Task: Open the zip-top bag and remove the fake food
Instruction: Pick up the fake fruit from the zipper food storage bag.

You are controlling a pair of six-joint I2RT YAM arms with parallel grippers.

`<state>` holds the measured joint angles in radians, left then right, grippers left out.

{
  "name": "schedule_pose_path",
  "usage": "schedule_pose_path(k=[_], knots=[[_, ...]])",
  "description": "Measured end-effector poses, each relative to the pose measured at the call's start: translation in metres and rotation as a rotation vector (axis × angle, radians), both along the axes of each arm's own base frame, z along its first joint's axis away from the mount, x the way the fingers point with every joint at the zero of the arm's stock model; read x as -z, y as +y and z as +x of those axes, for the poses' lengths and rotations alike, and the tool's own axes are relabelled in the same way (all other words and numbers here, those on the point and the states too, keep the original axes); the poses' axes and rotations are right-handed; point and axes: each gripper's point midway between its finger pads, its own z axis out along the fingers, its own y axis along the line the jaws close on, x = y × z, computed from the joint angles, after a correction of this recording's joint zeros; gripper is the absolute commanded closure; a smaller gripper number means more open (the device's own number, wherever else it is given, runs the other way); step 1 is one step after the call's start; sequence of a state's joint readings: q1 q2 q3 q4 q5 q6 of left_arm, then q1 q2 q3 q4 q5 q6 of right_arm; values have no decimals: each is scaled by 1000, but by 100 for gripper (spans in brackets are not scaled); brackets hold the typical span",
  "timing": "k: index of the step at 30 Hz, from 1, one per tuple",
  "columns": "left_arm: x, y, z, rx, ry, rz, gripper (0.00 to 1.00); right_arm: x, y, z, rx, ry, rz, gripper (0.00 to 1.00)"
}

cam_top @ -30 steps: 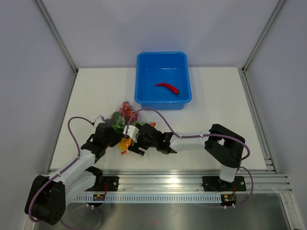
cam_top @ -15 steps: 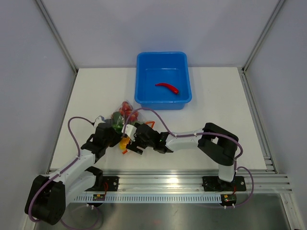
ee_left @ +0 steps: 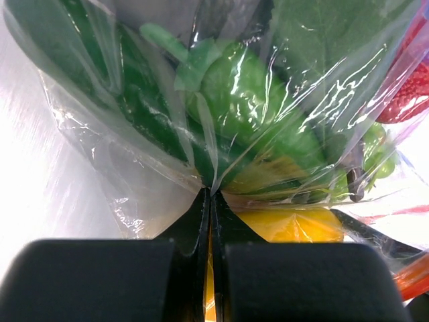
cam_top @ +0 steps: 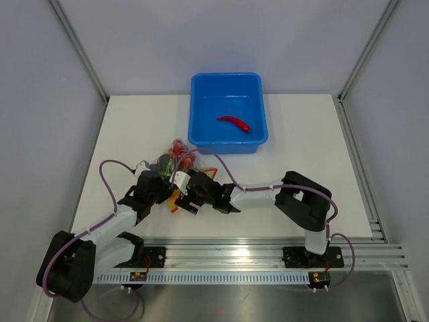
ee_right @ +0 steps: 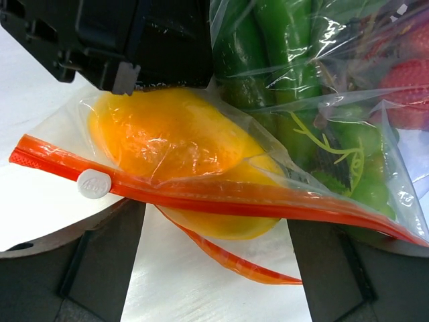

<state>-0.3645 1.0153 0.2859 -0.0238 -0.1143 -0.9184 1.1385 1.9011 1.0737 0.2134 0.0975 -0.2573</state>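
The zip-top bag (cam_top: 173,163) lies left of centre, full of fake food. My left gripper (ee_left: 211,194) is shut on a fold of the bag's clear plastic; green vegetables (ee_left: 248,94) and an orange-yellow pepper (ee_left: 288,225) show through it. My right gripper (ee_right: 214,268) is open, its fingers (ee_right: 100,268) on either side of the orange-red zip strip (ee_right: 234,198). A white slider (ee_right: 94,183) sits at the strip's left end. The second strip lip (ee_right: 228,258) hangs apart below, so the mouth is parted. The pepper (ee_right: 167,141) lies just inside. A red chili (cam_top: 233,123) lies in the blue tub.
The blue tub (cam_top: 201,94) stands behind the bag, at the back centre of the white table. Both arms (cam_top: 261,191) meet at the bag near the front left. Grey walls with metal posts enclose the table on three sides.
The right gripper has moved slightly toward the back. The left gripper and the bag have shifted slightly away from the front edge.
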Motion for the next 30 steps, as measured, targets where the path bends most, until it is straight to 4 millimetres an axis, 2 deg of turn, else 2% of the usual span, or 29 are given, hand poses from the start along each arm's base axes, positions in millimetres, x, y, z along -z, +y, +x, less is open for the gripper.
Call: schedule_pose_path(k=[9, 14, 23, 25, 30], knots=[[-1, -3, 5, -3, -22, 16, 100, 4, 3, 2, -2, 9, -23, 7], [-2, -6, 6, 5, -25, 14, 100, 5, 3, 3, -13, 10, -31, 1], [-3, -17, 10, 74, -25, 11, 100, 7, 0, 4, -31, -4, -54, 0], [-3, -18, 10, 89, -24, 13, 100, 7, 0, 4, -42, -3, -55, 4], [-6, -20, 11, 98, -28, 11, 100, 8, -1, 4, -60, -5, -74, 26]])
